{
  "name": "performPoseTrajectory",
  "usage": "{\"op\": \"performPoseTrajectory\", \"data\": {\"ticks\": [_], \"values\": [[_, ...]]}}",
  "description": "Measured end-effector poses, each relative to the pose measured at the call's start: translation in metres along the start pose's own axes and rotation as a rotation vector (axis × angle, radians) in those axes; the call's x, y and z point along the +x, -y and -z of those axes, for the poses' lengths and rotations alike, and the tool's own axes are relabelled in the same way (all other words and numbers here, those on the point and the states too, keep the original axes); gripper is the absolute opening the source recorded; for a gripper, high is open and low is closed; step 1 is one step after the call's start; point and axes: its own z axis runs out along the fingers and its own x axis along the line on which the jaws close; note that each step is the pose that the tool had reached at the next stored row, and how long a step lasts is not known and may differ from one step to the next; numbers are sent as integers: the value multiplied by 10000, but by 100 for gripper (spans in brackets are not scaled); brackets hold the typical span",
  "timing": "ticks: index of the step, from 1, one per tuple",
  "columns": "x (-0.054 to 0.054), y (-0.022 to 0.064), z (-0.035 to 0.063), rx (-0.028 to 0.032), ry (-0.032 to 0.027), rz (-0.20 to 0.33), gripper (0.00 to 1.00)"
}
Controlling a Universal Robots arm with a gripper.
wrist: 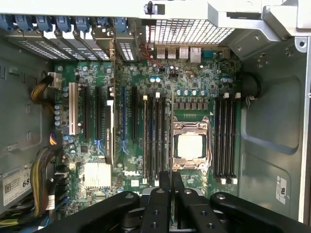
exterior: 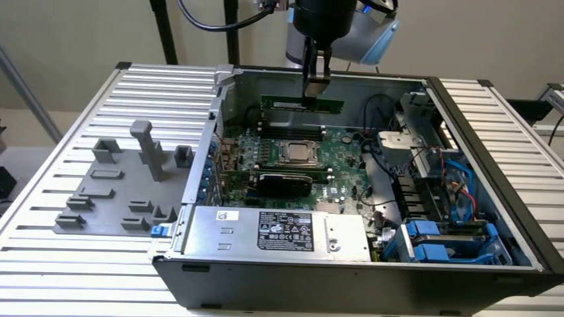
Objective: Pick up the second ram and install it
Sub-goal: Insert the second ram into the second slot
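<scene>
Holder block (exterior: 115, 185), the grey one with posts and pockets, sits well off to the exterior view's left of your pincer (exterior: 315, 98), outside the open case (exterior: 352, 281). I'd guess it's there to stage parts within easy reach.

Further right, your pincer hangs over the far end of the motherboard (exterior: 339, 158). It's pinched narrow on the top edge of the second ram (exterior: 282, 103). The stick sits level just under the fingertips, contact edge down and clear of the board. I reckon gripping it by the top edge keeps the bottom free to drop straight into a slot.

From the wrist view, the closed fingers (wrist: 158, 204) line up with the long memory slots (wrist: 155, 141) beside the CPU socket (wrist: 189, 145), so the stick runs parallel to them. One of those slots looks already filled.

Further to the exterior view's right are the blue drive bays (exterior: 440, 244), well away from the pincer.
</scene>
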Motion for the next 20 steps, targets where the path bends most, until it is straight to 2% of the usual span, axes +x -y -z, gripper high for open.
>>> {"op": "performPoseTrajectory", "data": {"ticks": [11,20], "values": [[0,0,-1,0,0,0,13],[4,1,-153,0,-3,0,13]]}}
